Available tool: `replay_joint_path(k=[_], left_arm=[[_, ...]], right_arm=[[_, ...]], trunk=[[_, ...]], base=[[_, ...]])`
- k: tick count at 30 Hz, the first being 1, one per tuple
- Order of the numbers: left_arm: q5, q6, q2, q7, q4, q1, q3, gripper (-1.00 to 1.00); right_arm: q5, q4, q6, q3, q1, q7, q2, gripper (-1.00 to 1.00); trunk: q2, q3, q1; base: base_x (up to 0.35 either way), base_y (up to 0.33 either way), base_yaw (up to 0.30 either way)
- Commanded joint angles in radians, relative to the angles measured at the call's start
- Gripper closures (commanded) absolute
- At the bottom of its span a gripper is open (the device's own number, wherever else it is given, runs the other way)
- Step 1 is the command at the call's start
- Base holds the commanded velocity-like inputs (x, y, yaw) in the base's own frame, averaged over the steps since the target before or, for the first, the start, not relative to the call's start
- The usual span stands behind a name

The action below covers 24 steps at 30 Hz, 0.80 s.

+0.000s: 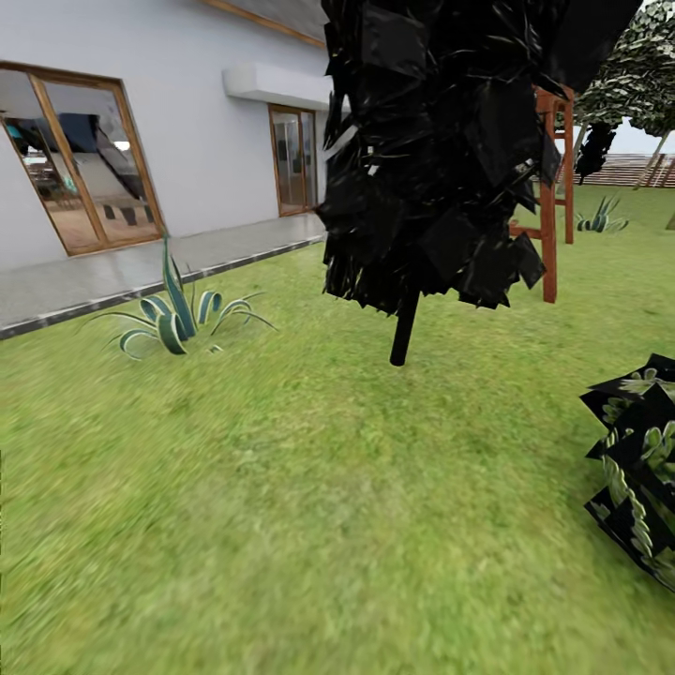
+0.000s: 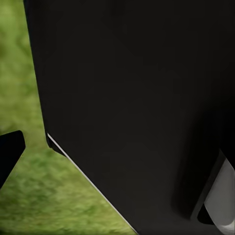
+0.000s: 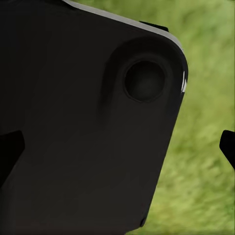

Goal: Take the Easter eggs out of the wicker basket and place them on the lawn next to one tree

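Black-leaved tree [image 1: 441, 150], agave [image 1: 173, 314], house [image 1: 141, 122], red ladder [image 1: 553, 187].

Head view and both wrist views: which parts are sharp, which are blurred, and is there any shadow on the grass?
Head view: the house and the dark tree are fairly sharp; the near lawn is smeared, and no clear shadow lies under the tree. Left wrist view: the grass is soft behind a black robot part. Right wrist view: the grass is blurred too.

The near lawn [image 1: 281, 525] lies open across the middle and left. A black-leaved tree [image 1: 441, 150] on a thin dark trunk stands ahead at centre, a striped agave [image 1: 173, 314] to the far left, and a dark leafy shrub [image 1: 642, 469] blocks the near right edge.
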Motion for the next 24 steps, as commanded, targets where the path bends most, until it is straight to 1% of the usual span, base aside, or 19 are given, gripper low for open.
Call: replay_joint_path(k=[1, 6, 20, 24], left_arm=[[0.001, -0.002, 0.0, 0.0, 0.0, 0.0, 0.001, -1.0], [0.001, -0.002, -0.001, 0.0, -0.001, 0.0, 0.001, -1.0], [0.001, -0.002, 0.0, 0.0, 0.0, 0.0, 0.001, -1.0], [0.001, -0.002, 0.0, 0.0, 0.0, 0.0, 0.001, -1.0]], right_arm=[[0.001, 0.001, -0.003, 0.005, 0.0, -0.001, 0.0, -1.0], [0.001, 0.001, -0.004, 0.005, 0.0, -0.006, 0.001, -1.0], [0.008, 0.001, -0.004, 0.005, 0.0, -0.006, 0.001, -1.0], [0.009, 0.001, -0.002, 0.008, 0.0, -0.001, -0.002, -1.0]], trunk=[[0.0, -0.001, 0.0], [0.0, -0.002, 0.0], [0.0, -0.007, 0.0], [0.0, -0.007, 0.0]], base=[[0.0, 0.074, 0.05], [0.0, 0.024, 0.201], [0.0, 0.001, 0.269], [0.0, 0.0, 0.128]])
